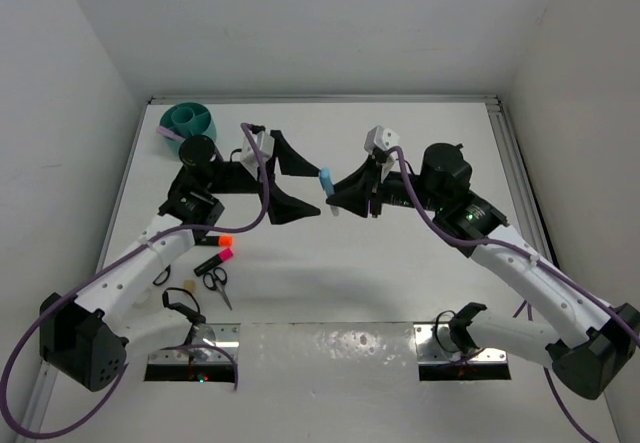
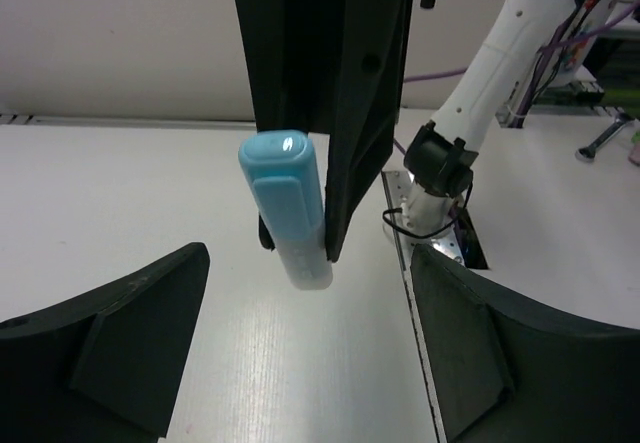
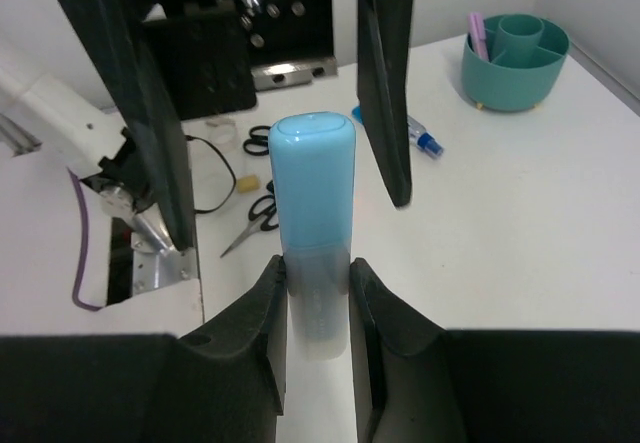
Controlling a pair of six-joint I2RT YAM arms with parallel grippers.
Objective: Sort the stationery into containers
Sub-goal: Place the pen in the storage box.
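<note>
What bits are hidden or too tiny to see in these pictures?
- Scissors: handles partly behind the marker, right wrist view.
- Teal cup: contents too small to tell, top view.

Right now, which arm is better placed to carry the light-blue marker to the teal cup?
Probably left: the left gripper stands open facing the light-blue marker that the right gripper holds, and the teal organiser cup sits on its side.
</note>
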